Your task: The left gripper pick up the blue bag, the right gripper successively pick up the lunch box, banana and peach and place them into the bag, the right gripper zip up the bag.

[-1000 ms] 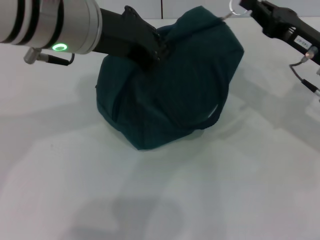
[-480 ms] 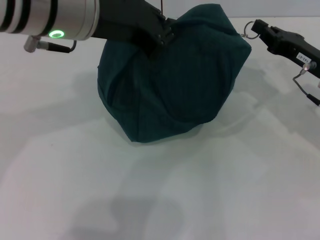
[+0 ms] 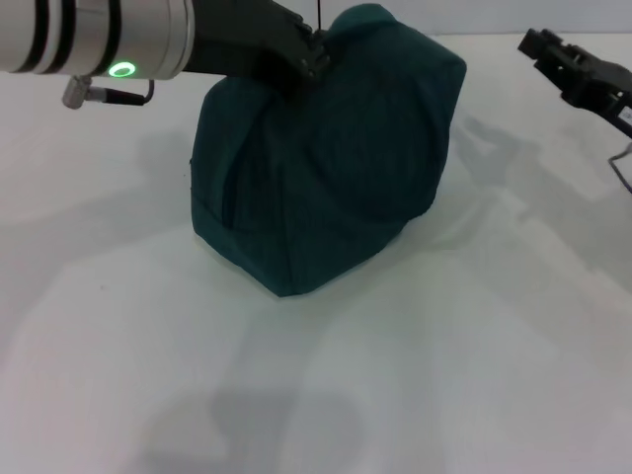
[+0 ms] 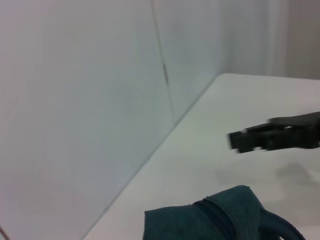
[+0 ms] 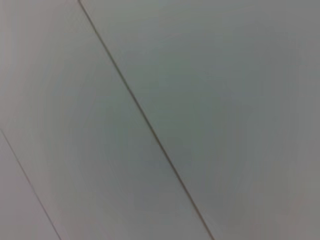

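In the head view, the large dark teal-green fabric bag (image 3: 321, 158) sits closed on the white bench (image 3: 415, 375), its top clenched by the left gripper (image 3: 314, 54). The right gripper (image 3: 541, 45) hovers apart at the bag's right, holding nothing; whether it is released I cannot tell.

The left wrist view shows the bag's top fold (image 4: 220, 217) and the right gripper (image 4: 240, 141) beyond.

The right wrist view shows only a pale wall (image 5: 200, 100).
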`<state>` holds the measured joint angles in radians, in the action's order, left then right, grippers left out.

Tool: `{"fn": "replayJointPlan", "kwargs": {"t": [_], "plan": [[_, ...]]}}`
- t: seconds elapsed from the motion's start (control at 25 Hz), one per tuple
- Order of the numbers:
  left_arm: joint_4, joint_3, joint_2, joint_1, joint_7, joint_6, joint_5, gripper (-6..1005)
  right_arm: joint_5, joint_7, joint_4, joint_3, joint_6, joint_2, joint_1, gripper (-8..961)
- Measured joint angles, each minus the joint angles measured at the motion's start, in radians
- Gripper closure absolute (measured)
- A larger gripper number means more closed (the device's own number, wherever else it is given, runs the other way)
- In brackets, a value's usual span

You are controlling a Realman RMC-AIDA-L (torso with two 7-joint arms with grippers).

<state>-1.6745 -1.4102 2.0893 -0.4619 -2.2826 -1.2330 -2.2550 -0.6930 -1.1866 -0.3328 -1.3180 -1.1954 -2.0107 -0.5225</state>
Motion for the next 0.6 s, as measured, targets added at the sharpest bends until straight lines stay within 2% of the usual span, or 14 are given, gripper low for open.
{"fn": "replayJointPlan", "kwargs": {"t": [0.08,0.28,0.48,0.6], "plan": [[0.006,-0.001,0.000,0.004,-0.006,0.020,0.002,946,0.000,0.005,-0.010,0.001,-0.016,0.001,0.019,747],[0.006,0.001,0.001,0.046,-0.026,0.092,0.077,942,-0.001,0.006,-0.024,0.002,-0.039,0.005,0.062,514],[0.007,0.049,-0.001,0.102,0.003,0.116,0.206,775,-0.002,0.005,-0.032,0.002,-0.119,0.020,0.096,307],[0.011,0.080,-0.001,0.175,0.102,0.106,0.334,663,-0.011,0.003,-0.060,-0.001,-0.218,0.041,0.129,247]]}}
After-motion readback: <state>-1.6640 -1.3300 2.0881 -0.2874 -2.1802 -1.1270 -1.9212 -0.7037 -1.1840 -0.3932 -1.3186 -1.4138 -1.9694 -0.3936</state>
